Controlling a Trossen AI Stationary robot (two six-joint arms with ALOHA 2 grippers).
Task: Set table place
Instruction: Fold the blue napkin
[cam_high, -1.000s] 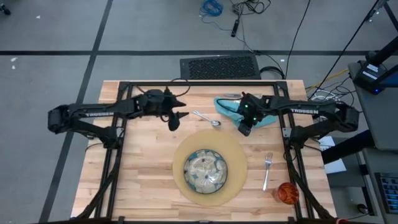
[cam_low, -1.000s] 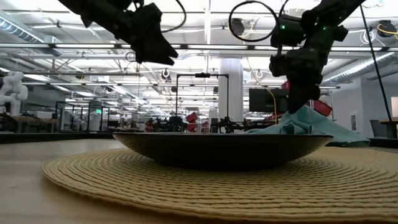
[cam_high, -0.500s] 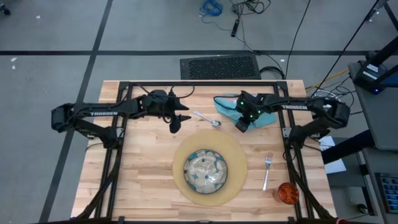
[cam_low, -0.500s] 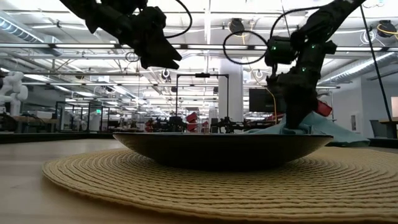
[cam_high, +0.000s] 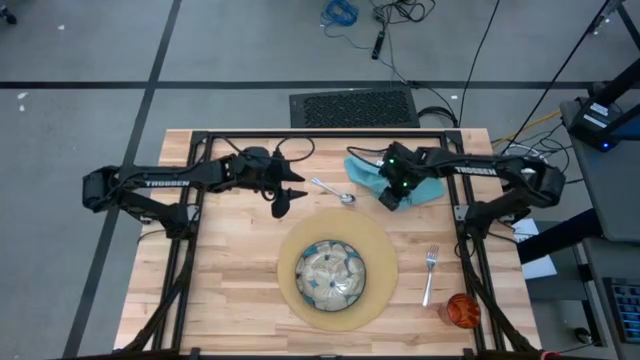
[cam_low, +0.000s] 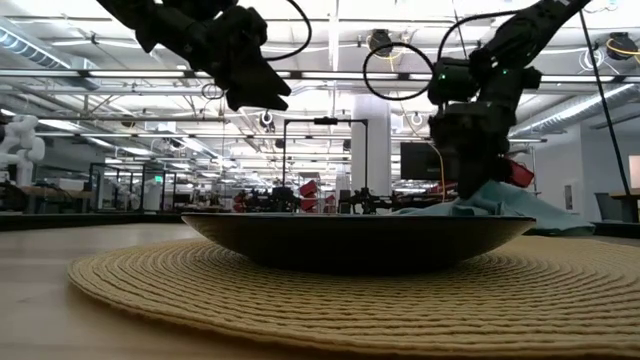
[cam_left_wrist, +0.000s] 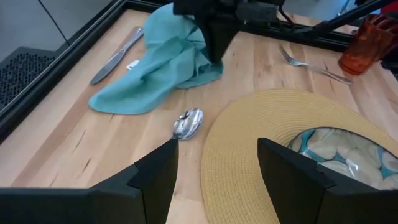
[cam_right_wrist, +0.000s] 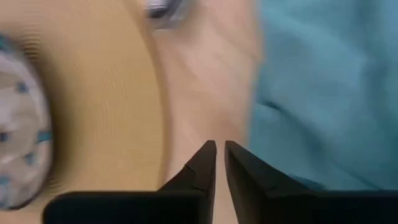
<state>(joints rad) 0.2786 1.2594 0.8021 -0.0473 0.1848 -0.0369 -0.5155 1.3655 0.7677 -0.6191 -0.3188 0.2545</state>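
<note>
Left gripper (cam_left_wrist: 217, 168) hovers with fingers spread wide; right gripper (cam_right_wrist: 220, 155) points downward, fingers nearly touching, gripping nothing.

A dark plate (cam_low: 360, 240) sat on a woven tan placemat (cam_low: 330, 300) that filled the foreground of the pale desk (cam_low: 40, 300). Behind the plate's right rim lay a crumpled teal napkin (cam_low: 510, 205). The right gripper (cam_low: 470, 185) came down from above toward that napkin, its tips visible above the table by the cloth's edge. The left gripper (cam_low: 262, 92) hung high above the plate's left side, well clear of it, pointing down to the right. Beyond the desk stretched a large hall with ceiling lights and distant equipment.
</note>
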